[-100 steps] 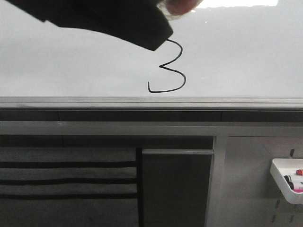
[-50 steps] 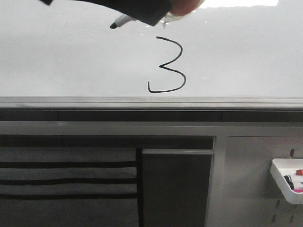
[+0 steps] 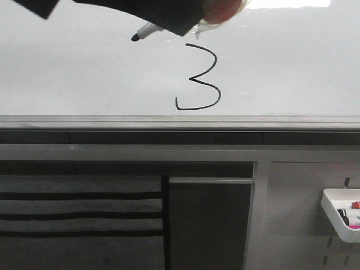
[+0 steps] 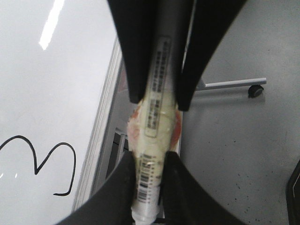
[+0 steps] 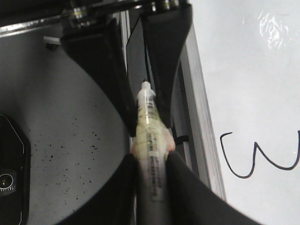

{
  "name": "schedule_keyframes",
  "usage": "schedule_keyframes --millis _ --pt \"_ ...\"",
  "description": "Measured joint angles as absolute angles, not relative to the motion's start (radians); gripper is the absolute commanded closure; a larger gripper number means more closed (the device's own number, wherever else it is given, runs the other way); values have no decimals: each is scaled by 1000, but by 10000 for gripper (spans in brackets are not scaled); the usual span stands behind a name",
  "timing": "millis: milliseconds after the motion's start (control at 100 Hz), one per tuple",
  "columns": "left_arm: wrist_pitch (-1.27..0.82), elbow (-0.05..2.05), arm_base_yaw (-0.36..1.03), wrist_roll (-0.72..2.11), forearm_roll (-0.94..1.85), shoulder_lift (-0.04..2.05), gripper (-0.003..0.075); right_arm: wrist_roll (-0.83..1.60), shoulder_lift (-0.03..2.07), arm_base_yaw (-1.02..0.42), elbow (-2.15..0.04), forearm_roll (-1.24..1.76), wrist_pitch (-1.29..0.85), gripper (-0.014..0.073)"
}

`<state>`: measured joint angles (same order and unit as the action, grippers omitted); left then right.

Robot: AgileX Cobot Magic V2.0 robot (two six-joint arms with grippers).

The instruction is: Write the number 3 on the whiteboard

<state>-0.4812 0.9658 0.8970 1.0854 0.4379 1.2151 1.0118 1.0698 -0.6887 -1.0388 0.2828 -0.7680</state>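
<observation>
The 3 [image 3: 198, 77] is right there on the whiteboard [image 3: 292, 67], thin black line, pointy middle, hooked tail at the bottom sitting just above the board's grey frame [image 3: 180, 121]. It also shows in both wrist views, turned sideways [image 4: 40, 161] [image 5: 260, 157].

The marker [image 3: 145, 31] is up and to the left of the digit's top curve in the front view, dark tip pointing down-left, with bare white board between the tip and the digit. From the front you only see a black gripper shape [image 3: 163, 11] along the top edge, above the 3.

Both arms seem to have hold of the same marker. The left gripper [image 4: 149, 187] has its fingers [image 4: 115, 192] pressed against the barcoded barrel [image 4: 154, 117], and the other pair of black fingers clamps it further along. The right gripper [image 5: 152, 187] is likewise closed on the marker's pale barrel [image 5: 150, 136], the 3 off to its side on the board.

Below the frame are grey panels, and a small white tray [image 3: 342, 214] with markers hangs at lower right.
</observation>
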Motion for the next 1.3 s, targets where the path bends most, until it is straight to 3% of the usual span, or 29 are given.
schedule_keyframes --millis 120,300,530,750,1300 --pt "-480 966 872 1071 449 1215 738 985 1068 -686 -1039 278 -749 226" --pt "-480 956 742 1030 456 1217 738 888 994 -590 -1039 227 -739 223" --pt "-443 927 422 829 461 1295 738 789 862 -403 -1041 213 -747 223" --pt "-369 920 190 692 594 1422 738 772 853 -370 -1041 213 -791 223" --pt "-267 920 160 684 680 1438 738 764 877 -370 -1016 213 -798 223"
